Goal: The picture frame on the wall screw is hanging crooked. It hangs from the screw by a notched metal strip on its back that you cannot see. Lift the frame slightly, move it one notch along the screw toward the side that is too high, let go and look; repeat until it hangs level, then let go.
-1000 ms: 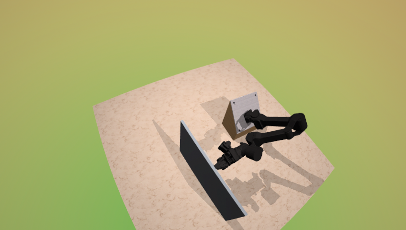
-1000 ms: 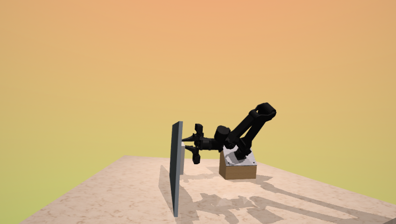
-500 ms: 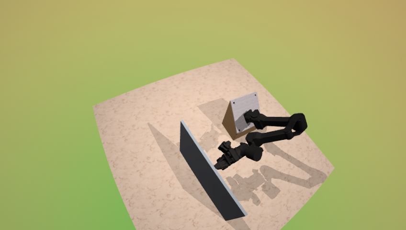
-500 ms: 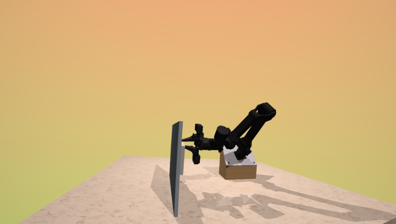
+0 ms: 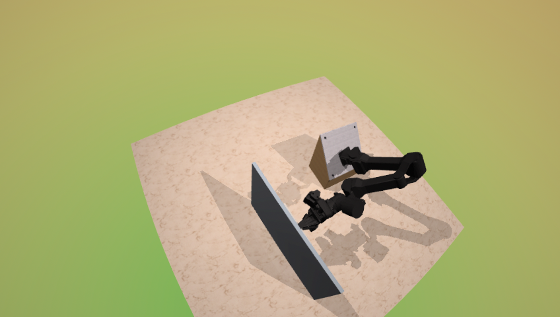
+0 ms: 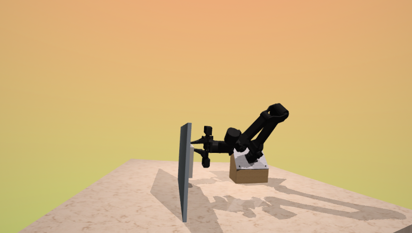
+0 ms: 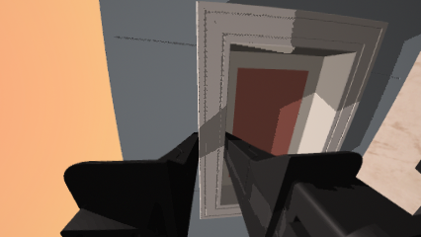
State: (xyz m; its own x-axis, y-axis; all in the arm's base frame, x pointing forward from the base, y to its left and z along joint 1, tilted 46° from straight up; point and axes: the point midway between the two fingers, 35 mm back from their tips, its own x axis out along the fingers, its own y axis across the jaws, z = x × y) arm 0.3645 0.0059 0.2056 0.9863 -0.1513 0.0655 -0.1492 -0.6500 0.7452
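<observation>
1. The carrying surface is a broad, flat, pale pinkish-beige slab with brown marble-like veining (image 5: 220, 129) (image 6: 86, 202) (image 7: 402, 123), its outline four-cornered in the top view.
2. Directly on it sits a wedge-shaped, brown wood-grained block with a sloping pale grey top plate (image 5: 341, 143) (image 6: 251, 175); small dark dots mark corners of that plate.
3. A tall, thin, blue-grey rectangular panel (image 5: 282, 231) (image 6: 184, 173) (image 7: 153, 89) stands upright over the slab, apart from the block; whether its lower edge touches the slab cannot be told.
4. Grey-brown shadows with jagged edges fall across the slab, on both sides of the panel and beside the block.
</observation>
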